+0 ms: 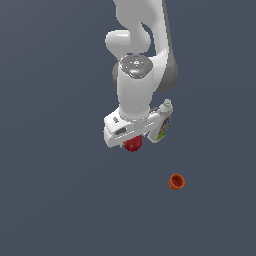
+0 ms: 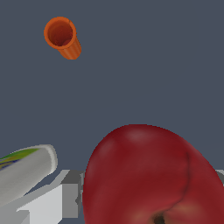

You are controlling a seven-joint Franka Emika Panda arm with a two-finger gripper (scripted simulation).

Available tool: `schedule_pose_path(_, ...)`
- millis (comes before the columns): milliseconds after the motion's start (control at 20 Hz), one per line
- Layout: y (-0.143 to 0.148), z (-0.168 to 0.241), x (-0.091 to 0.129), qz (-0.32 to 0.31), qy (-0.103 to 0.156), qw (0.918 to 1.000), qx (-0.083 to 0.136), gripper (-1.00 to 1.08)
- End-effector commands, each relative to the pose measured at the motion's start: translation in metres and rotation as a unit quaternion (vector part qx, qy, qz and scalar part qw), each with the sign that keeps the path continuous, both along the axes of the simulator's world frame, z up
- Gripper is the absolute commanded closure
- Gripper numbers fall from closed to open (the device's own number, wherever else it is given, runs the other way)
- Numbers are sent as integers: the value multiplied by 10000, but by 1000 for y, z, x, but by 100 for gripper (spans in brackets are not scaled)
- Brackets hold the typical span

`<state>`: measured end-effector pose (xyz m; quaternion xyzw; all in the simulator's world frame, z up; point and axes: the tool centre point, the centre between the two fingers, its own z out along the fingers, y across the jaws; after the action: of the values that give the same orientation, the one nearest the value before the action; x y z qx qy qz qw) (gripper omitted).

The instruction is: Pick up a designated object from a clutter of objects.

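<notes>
Dark grey floor (image 1: 60, 200) fills my exterior view. My gripper (image 1: 131, 142) sits over the red apple (image 1: 132, 145), fingers hidden, so I cannot tell whether it grips. White bottle (image 1: 164, 122) stands just beside it; orange cup (image 1: 177, 182), well apart, looks empty inside.

Glossy smooth red apple (image 2: 148, 175), matt orange cup (image 2: 62, 36), perhaps plastic; smooth white bottle (image 1: 163, 122).
</notes>
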<state>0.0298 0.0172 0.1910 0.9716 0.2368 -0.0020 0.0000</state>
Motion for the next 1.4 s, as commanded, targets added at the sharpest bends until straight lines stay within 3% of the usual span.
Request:
schedule_pose_path(0, -1, 19, -13, 0, -14, 10000, 0, 108)
schedule_pose_path(850, -11, 144, -105, 2, -18, 10000, 7, 108)
schedule_pose_path(1350, -15, 195, -140, 2, -18, 10000, 7, 108)
